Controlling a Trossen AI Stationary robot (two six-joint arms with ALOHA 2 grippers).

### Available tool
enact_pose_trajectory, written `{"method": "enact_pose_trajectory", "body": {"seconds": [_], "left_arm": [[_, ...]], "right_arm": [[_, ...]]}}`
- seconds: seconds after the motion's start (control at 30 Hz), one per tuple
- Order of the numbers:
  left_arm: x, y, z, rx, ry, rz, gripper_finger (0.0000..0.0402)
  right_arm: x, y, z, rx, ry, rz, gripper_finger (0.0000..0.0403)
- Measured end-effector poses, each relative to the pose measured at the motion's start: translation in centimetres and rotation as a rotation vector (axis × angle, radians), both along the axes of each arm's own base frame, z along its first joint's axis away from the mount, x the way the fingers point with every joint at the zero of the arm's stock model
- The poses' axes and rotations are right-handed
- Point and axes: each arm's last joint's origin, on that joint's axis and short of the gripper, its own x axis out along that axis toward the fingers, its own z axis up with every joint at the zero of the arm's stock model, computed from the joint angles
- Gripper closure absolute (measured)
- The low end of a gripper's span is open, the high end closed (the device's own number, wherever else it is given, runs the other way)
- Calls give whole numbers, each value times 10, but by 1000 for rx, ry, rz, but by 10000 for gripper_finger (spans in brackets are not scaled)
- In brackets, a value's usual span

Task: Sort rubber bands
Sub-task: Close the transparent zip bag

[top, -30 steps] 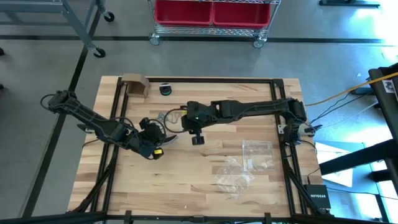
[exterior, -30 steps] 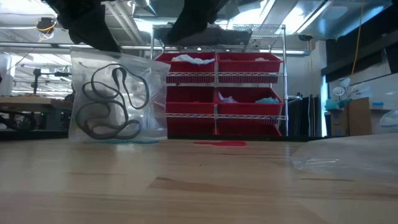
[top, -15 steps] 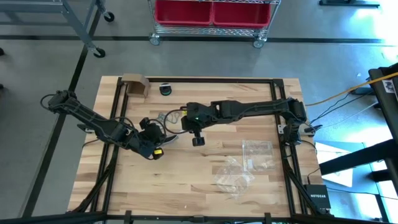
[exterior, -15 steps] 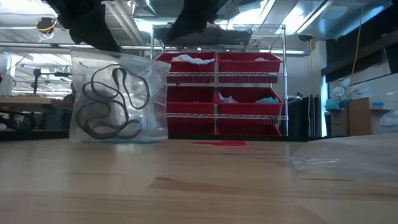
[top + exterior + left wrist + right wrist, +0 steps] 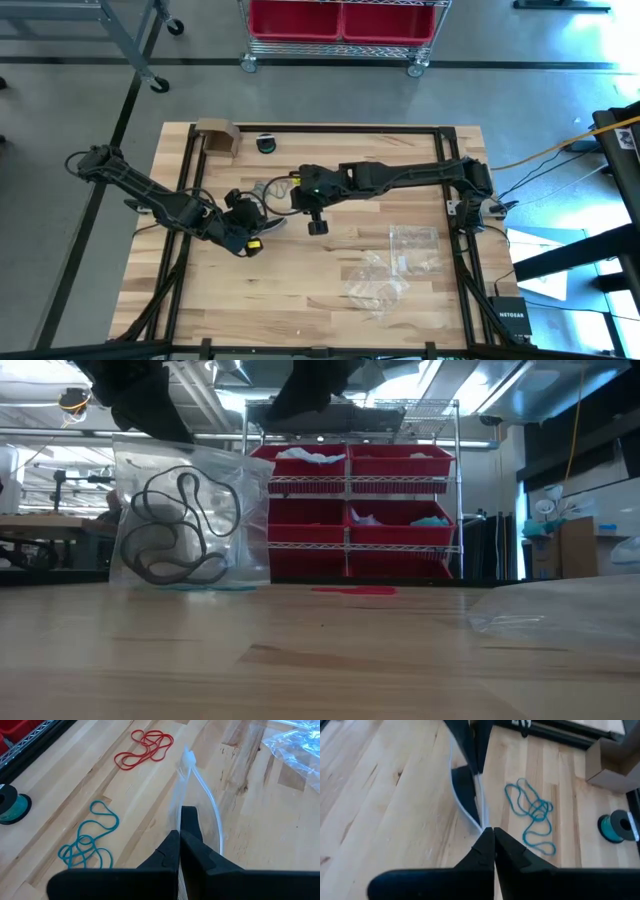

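In left hand pinched zip bag (image 5: 190,515); teal bands (image 5: 530,815) beside.

Black rubber bands (image 5: 180,530) are coiled up inside a clear bag standing upright. Teal ones (image 5: 87,842) lie tangled loose on the wood, with the red bunch (image 5: 145,751) well apart.

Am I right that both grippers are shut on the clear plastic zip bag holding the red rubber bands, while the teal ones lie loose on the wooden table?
Not quite: the bands inside the clear plastic zip bag are black rubber bands, as the low view shows. The red rubber bands lie loose on the wooden table, like the teal rubber bands. Only the left gripper is shut on the bag.
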Motion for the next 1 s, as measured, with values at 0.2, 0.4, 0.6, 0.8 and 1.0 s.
{"method": "enact_pose_trajectory", "body": {"seconds": [0.2,0.4,0.6,0.8,1.0], "left_arm": [[0,-1,0,-3,0,-4,401],[-3,-7,0,-7,-1,-34,401],[-6,-15,0,-10,-7,-70,401],[-9,-24,1,-2,-6,-132,401],[-10,-27,1,1,-7,-155,401]], "right_arm": [[-6,1,-8,8,80,33,400],[-18,0,-52,61,210,108,402],[-42,-19,-84,121,63,9,402],[-64,-21,-113,293,-157,-34,402],[-61,-3,-129,355,-289,24,360]]}}
